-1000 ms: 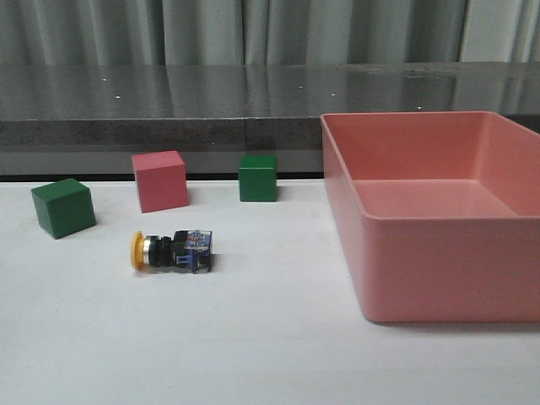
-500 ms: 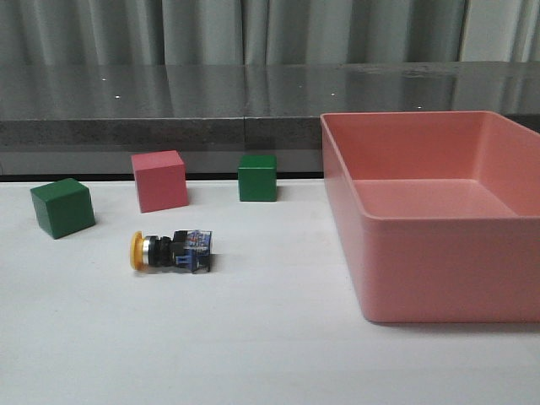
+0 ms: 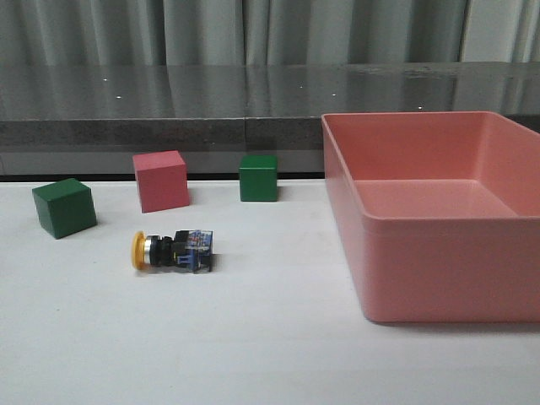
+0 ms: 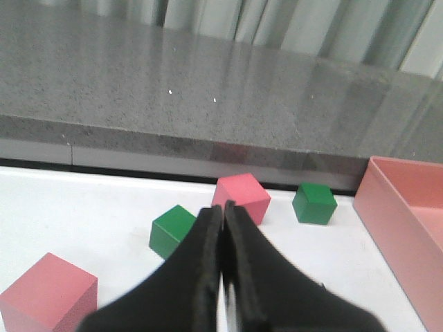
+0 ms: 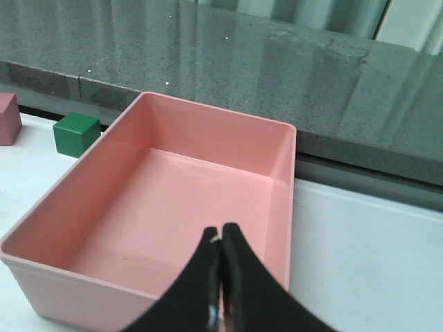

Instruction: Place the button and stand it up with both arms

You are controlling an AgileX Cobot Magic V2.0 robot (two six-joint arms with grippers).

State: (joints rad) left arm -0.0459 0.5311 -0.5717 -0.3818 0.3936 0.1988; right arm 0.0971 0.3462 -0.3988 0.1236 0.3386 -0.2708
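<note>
The button (image 3: 173, 251) lies on its side on the white table in the front view, yellow cap to the left, blue base to the right. Neither arm shows in the front view. My left gripper (image 4: 223, 208) is shut and empty, held above the table with the cubes beyond it; the button does not show in the left wrist view. My right gripper (image 5: 220, 232) is shut and empty, with the pink bin (image 5: 214, 109) beneath and beyond it.
A green cube (image 3: 64, 207), a pink cube (image 3: 160, 180) and a second green cube (image 3: 257, 177) stand behind the button. The large pink bin (image 3: 447, 270) fills the right side. Another pink cube (image 4: 47, 294) shows in the left wrist view. A dark ledge runs along the back.
</note>
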